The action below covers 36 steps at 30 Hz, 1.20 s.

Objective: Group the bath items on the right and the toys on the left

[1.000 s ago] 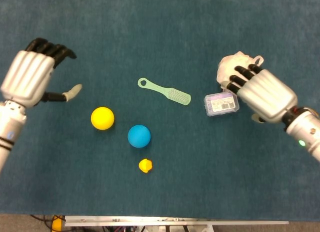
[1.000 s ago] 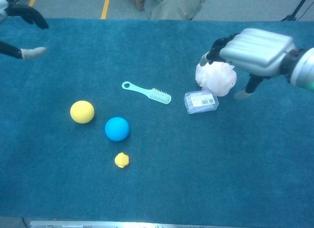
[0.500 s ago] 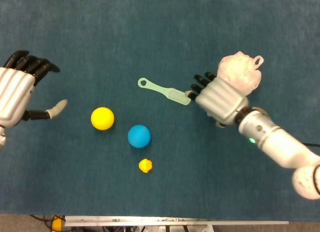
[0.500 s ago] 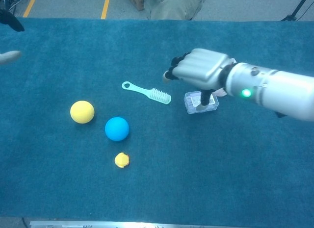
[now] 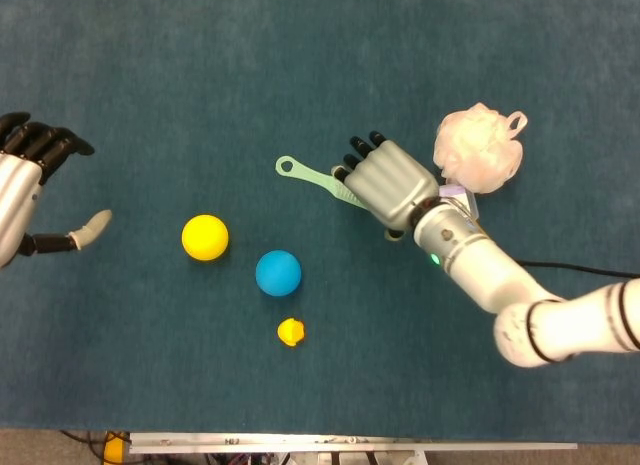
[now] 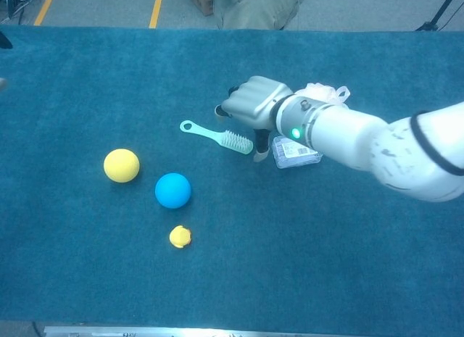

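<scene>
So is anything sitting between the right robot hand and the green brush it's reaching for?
Nothing visible does. The right robot hand hovers right over the bristle end of the brush, with the clear box close beside it. The clear box and the loofah lie behind the hand, on its right.

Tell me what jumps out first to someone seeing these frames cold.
The right robot hand, reaching in over the bristle end of the mint green brush mid-table. Left of it sit a yellow ball, blue ball and small yellow duck; a pale bath pouf lies behind the arm, and the left robot hand sits open at the far left edge.
</scene>
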Motion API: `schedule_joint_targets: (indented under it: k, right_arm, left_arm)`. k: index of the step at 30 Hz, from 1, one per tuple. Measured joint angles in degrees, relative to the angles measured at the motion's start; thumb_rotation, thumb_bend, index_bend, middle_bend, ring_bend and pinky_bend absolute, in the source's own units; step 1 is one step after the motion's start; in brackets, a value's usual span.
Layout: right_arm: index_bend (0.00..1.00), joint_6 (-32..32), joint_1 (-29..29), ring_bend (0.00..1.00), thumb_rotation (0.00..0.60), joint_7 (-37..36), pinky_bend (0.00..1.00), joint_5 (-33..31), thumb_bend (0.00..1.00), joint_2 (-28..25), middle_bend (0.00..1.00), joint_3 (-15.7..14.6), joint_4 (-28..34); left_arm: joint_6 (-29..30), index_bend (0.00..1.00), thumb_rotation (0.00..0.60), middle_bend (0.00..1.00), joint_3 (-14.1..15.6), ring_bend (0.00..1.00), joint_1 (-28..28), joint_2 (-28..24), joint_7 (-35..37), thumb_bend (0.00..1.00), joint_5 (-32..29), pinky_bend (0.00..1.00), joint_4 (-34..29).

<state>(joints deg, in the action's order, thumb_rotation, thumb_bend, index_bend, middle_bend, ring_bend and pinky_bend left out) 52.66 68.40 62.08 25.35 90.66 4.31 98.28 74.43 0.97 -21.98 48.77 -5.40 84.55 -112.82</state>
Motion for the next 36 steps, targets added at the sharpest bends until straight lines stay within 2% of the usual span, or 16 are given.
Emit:
schedule_joint_targets:
  k: [8, 14, 22, 28, 36]
  right_arm:
    - [0.22, -1.6, 3.5, 0.09, 0.551, -0.6, 0.17, -5.6, 0.0, 4.5, 0.24, -0.2, -6.6]
    - [0.22, -2.7, 5.6, 0.09, 0.55, -1.5, 0.17, -7.6, 0.0, 6.7, 0.24, -0.3, -9.4]
    - [0.22, -3.1, 7.5, 0.09, 0.548, -1.9, 0.17, -9.1, 0.0, 8.0, 0.24, -0.9, -10.5]
    - [0.22, -2.9, 8.7, 0.09, 0.541, -1.6, 0.17, -9.9, 0.0, 7.9, 0.29, -1.8, -9.9]
    - [0.24, -1.9, 9.8, 0.09, 0.539, -0.3, 0.17, -10.9, 0.0, 6.8, 0.31, -4.3, -7.8]
  left_arm:
    - [0.2, 0.28, 0.288, 0.28, -0.4, 0.21, 1.3, -0.9, 1.0, 0.24, 0.6, 0.13, -0.3]
    - [0.3, 0.28, 0.287, 0.28, -0.8, 0.2, 2.0, -1.5, 1.7, 0.24, 0.9, 0.13, -0.3]
    - [0.4, 0.28, 0.283, 0.28, -1.2, 0.2, 2.8, -1.8, 2.2, 0.24, 1.7, 0.13, -0.5]
    - [0.7, 0.28, 0.284, 0.28, -1.4, 0.2, 3.5, -2.1, 2.8, 0.24, 2.3, 0.13, -0.6]
    - [0.5, 0.28, 0.284, 0.27, -1.9, 0.19, 3.8, -2.1, 3.6, 0.24, 2.7, 0.12, -0.3]
